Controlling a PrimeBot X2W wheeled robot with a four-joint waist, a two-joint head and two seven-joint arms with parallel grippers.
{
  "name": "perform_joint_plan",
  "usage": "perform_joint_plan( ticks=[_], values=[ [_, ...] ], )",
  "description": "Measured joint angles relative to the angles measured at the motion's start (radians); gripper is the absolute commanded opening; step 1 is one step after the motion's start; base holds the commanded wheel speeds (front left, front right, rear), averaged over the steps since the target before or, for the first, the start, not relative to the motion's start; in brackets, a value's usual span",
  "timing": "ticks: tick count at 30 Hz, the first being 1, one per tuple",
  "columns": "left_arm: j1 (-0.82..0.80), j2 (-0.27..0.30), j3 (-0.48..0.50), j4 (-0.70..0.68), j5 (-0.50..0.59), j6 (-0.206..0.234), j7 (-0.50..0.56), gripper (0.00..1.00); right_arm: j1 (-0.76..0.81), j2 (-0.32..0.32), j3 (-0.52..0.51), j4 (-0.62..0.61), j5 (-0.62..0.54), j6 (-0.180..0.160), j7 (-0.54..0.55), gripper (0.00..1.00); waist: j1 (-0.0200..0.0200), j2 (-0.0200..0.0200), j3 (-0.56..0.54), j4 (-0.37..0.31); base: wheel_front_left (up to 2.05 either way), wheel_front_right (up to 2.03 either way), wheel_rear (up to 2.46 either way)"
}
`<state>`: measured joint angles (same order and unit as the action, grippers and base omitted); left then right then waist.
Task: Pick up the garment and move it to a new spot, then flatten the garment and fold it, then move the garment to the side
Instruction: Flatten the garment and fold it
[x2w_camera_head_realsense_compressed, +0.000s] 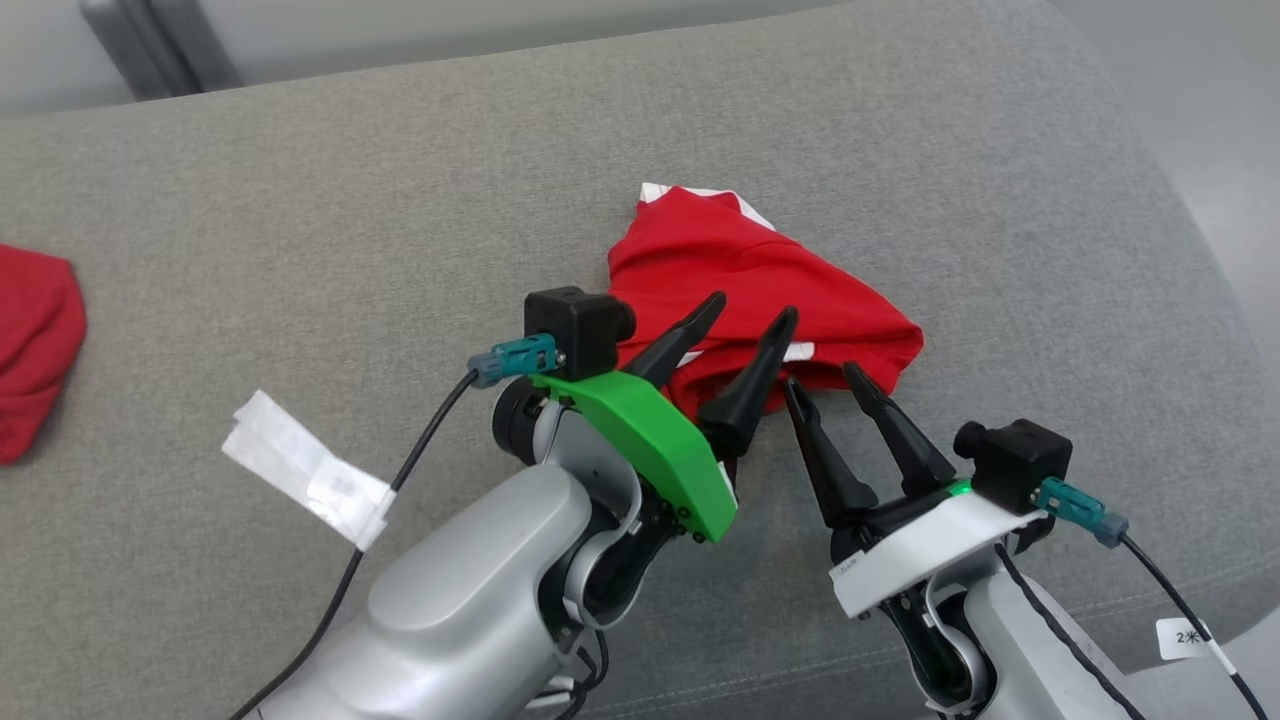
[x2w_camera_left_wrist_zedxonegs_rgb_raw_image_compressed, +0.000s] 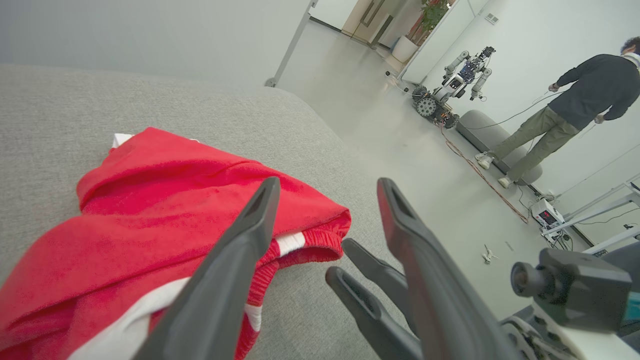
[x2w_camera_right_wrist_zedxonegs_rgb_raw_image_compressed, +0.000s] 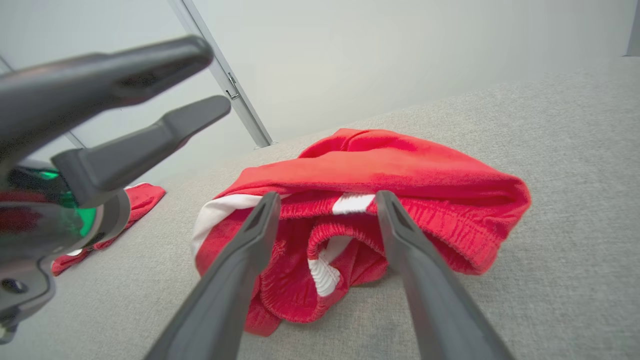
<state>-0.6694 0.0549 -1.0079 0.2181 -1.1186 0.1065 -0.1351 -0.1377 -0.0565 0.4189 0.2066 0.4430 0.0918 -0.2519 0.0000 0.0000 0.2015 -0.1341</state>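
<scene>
Since the red garment (x2w_camera_head_realsense_compressed: 760, 270) lies bunched on the cushion (x2w_camera_head_realsense_compressed: 300, 200), the left gripper (x2w_camera_head_realsense_compressed: 750, 308) and right gripper (x2w_camera_head_realsense_compressed: 823, 378) hover wide open at its near edge, seemingly ready to grasp.

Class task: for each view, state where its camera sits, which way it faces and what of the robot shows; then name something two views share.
Head: on the head, facing forward and down at the garment on the cushion; left end effector and right end effector, open.
Left wrist: on the left wrist, facing across the garment toward a person; own fingers, right end effector beside.
Right wrist: on the right wrist, facing the garment; own fingers, left end effector at left.
Shared: both wrist views show the garment.
</scene>
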Motion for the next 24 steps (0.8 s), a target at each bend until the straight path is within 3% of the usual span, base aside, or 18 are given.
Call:
perform_joint_plan(
  ticks=[10,17,21,22,24],
  values=[
    [0.090,0.032,0.023,-0.010,-0.002,0.010,-0.035,1.00,0.008,0.001,-0.019,0.053,0.137,0.003,0.000,1.00,0.0000,0.0000,-0.023,0.068,0.00,0.00,0.00],
    [0.101,0.057,0.032,-0.023,0.003,0.016,-0.046,1.00,0.004,0.001,-0.026,0.085,0.202,0.005,0.000,1.00,0.0000,0.0000,-0.027,0.079,0.00,0.00,0.00],
    [0.114,0.063,0.032,-0.028,0.016,0.017,-0.052,1.00,0.002,0.001,-0.034,0.106,0.248,0.005,0.000,0.91,0.0000,0.0000,-0.026,0.083,0.00,0.00,0.00],
    [0.116,0.065,0.032,-0.029,0.017,0.017,-0.052,1.00,0.002,0.001,-0.038,0.110,0.262,0.005,0.000,0.84,0.0000,0.0000,-0.026,0.084,0.00,0.00,0.00],
    [0.119,0.067,0.032,-0.032,0.019,0.017,-0.052,1.00,0.001,0.001,-0.045,0.120,0.297,0.005,0.000,0.78,0.0000,0.0000,-0.026,0.086,0.00,0.00,0.00]
  ],
)
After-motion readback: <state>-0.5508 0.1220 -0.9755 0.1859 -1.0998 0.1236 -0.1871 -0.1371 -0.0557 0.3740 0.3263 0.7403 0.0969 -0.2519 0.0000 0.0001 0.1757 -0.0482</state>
